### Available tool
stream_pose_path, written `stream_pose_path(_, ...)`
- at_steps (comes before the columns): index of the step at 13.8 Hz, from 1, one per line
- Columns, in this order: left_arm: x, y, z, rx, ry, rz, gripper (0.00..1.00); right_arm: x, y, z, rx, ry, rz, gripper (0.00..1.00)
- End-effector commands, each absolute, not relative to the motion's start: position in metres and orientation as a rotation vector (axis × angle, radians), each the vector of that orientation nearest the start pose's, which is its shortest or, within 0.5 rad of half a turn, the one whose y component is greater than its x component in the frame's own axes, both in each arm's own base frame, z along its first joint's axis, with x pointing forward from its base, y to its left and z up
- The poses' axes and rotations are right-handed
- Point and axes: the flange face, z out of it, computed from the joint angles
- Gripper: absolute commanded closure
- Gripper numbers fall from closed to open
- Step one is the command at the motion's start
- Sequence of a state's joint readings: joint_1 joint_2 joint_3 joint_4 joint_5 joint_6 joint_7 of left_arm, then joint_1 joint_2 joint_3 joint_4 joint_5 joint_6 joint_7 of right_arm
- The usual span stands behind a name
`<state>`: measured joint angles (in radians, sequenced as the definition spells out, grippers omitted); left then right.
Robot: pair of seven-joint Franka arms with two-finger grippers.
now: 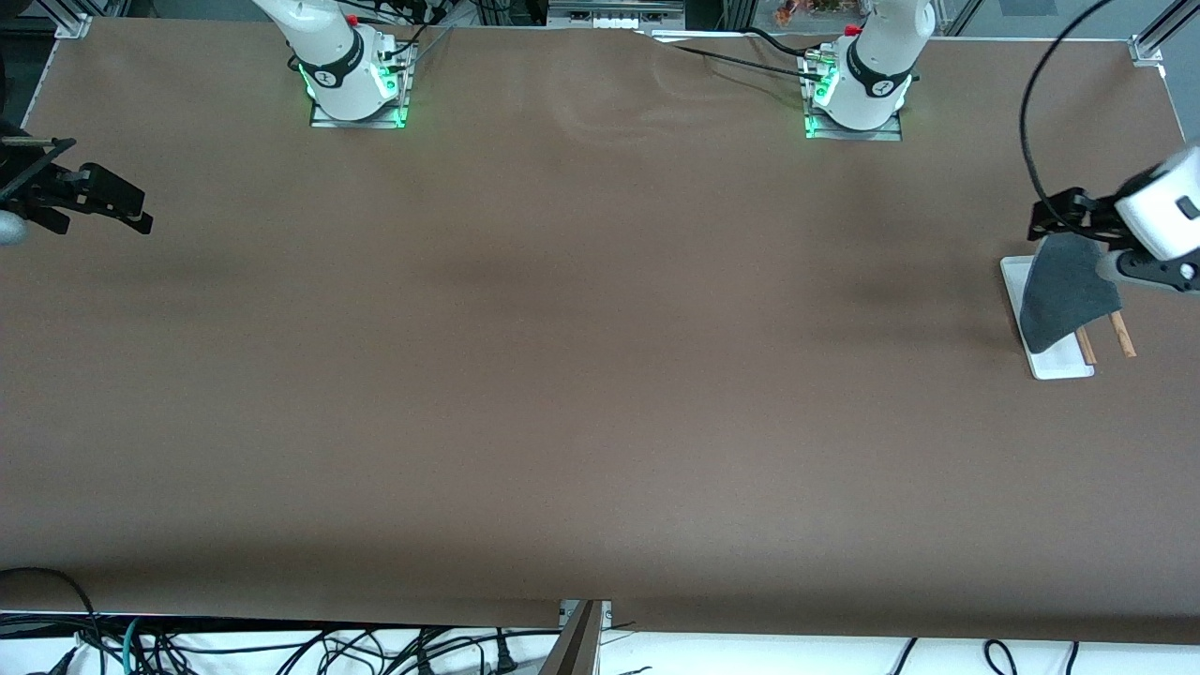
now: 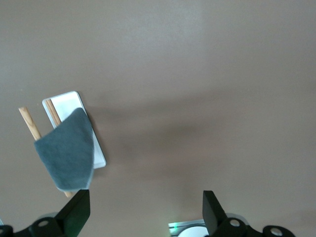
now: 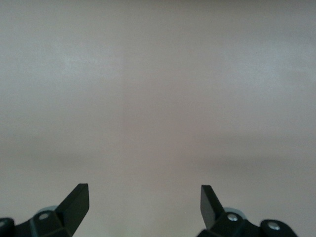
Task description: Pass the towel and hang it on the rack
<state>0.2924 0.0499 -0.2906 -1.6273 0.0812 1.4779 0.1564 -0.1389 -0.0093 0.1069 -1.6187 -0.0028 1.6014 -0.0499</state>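
The towel (image 1: 1067, 291) hangs draped over the rack (image 1: 1059, 364) at the left arm's end of the table, dark grey face out; no pink-red face shows. The rack's two brown rods (image 1: 1122, 335) stick out from under the cloth toward the front camera, over its white base. In the left wrist view the towel (image 2: 69, 153) covers most of the rack (image 2: 66, 102). My left gripper (image 1: 1048, 219) is open and empty in the air over the rack's end away from the front camera; it also shows in its wrist view (image 2: 146, 205). My right gripper (image 1: 131, 211) waits open and empty at the right arm's end, over bare table (image 3: 144, 197).
The brown table (image 1: 600, 375) stretches between the two arms. The arm bases (image 1: 356, 89) (image 1: 855, 98) stand along the edge away from the front camera. Cables (image 1: 281, 647) lie below the table's edge nearest the front camera.
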Motion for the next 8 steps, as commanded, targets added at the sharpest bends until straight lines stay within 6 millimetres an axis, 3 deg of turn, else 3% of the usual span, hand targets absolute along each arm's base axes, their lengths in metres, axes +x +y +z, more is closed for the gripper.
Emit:
stream_pose_path(1,0.540,0.004,0.566,-3.098,0.123,0.279,0.00,0.553,-0.015,0.618,-3.133,-0.048,0.004,0.00)
stream_pose_path(3,0.540,0.013,0.568,-3.119,0.082,0.282,0.00,0.553,-0.015,0.618,-3.133,-0.048,0.004,0.00)
stream_pose_path(6,0.540,0.006,0.582,-3.145,-0.071,0.286,0.00,0.553,-0.013,0.618,-3.134,-0.053,0.007,0.00)
stream_pose_path(8,0.542,0.005,0.582,-3.148,-0.074,0.274,0.00,0.553,-0.013,0.618,-3.134,-0.053,0.007,0.00)
